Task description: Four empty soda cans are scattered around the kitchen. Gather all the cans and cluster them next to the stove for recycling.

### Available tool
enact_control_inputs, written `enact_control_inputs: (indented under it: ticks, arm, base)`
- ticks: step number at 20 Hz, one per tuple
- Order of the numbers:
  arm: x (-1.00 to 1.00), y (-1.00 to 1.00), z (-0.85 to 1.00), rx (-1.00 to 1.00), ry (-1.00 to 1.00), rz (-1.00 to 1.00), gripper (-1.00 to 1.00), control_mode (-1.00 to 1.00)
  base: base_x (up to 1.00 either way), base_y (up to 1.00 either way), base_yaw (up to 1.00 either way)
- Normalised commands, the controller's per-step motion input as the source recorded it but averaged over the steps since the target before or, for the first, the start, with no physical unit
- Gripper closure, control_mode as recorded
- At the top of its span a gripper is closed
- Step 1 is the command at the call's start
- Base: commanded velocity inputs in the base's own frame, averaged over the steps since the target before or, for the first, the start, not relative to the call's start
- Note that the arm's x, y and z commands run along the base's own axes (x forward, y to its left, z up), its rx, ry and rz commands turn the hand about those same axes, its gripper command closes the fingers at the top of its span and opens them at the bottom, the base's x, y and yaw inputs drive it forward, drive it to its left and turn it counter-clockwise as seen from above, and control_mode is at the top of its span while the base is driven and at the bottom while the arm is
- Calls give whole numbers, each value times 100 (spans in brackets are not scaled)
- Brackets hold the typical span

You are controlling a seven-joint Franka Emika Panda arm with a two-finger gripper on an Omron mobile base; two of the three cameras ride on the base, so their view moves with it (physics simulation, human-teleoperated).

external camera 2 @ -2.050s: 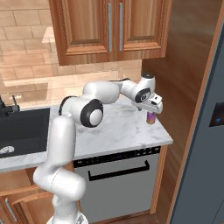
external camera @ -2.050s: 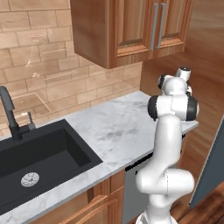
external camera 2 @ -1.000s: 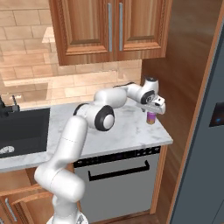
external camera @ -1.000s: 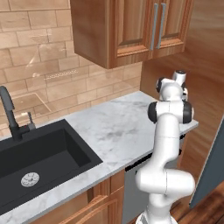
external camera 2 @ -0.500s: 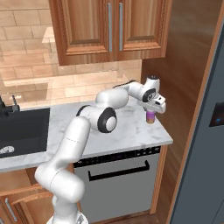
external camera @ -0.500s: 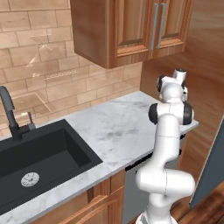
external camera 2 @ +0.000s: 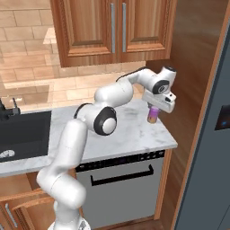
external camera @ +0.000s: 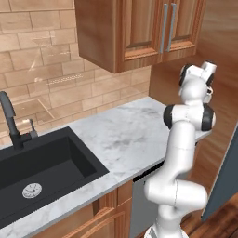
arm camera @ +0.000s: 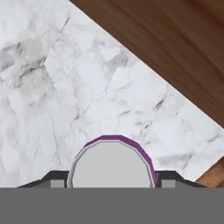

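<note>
can: purple can [external camera 2: 153, 115] held tilted in the gripper above the counter [external camera 2: 130, 134], near its right end, close to the front-right corner. in hand view its grey top [arm camera: 112, 165] w/ purple rim sat low centre, right betw the two dark fingertips [arm camera: 56, 179].
gripper: gripper [external camera 2: 155, 112] came down over the can from above; white hand covered the can's upper part in right base view, lower part showed beneath. fingers sat against both sides of the can, closed on it. can base looked to be off the marble, lifted.
arm: reached from base across counter to the right end; in left base view the hand [external camera: 204, 74] was up by the wood panel, can hidden behind arm.
counter: white-grey marble, w/ black sink [external camera: 42, 172] and dark faucet [external camera: 11, 122] at the left, well apart from can.
below: silver dishwasher front [external camera 2: 121, 188] w/ dark handle under the counter.
room: tan brick wall [external camera: 42, 79], reddish wood cabinets [external camera 2: 112, 29] above, tall wood panel [external camera 2: 193, 67] right of counter, grey fridge side [external camera 2: 211, 157] at far right.
</note>
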Motion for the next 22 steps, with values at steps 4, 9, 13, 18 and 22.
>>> enact_control_inputs:
  ticks: [4, 9, 13, 18, 22]
  arm:
    - [-89, 16, 0, 3, 1, 4, 100, -100]
    - [-76, 52, 0, 0, 4, 4, 100, -100]
    - [-84, 70, 20, 0, 1, 4, 100, -100]
    - [-99, 26, 47, 0, 0, 0, 100, -100]
    - [-100, 0, 63, 0, 0, 0, 100, -100]
  base:
    - [0, 0, 0]
    - [0, 0, 0]
    - [0, 0, 0]
    - [0, 0, 0]
    - [0, 0, 0]
